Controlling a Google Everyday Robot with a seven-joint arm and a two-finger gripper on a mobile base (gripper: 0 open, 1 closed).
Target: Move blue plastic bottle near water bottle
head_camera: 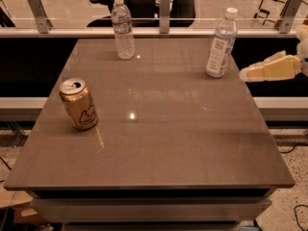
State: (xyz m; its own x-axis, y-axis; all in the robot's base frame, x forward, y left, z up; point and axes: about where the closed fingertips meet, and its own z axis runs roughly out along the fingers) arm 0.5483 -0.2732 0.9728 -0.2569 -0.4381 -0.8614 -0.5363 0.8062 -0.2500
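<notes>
The blue plastic bottle (220,44) stands upright near the table's far right edge; it is smooth, with a white cap and a tall white label. The water bottle (123,29) stands upright at the far middle-left; it is ribbed, with a narrow label band. My gripper (246,73) comes in from the right edge of the view, just right of the blue bottle's base and apart from it. It holds nothing.
A gold soda can (78,104) stands at the left of the brown table (159,143). A glass railing with metal posts (164,6) runs behind the table. The table's right edge lies under my gripper.
</notes>
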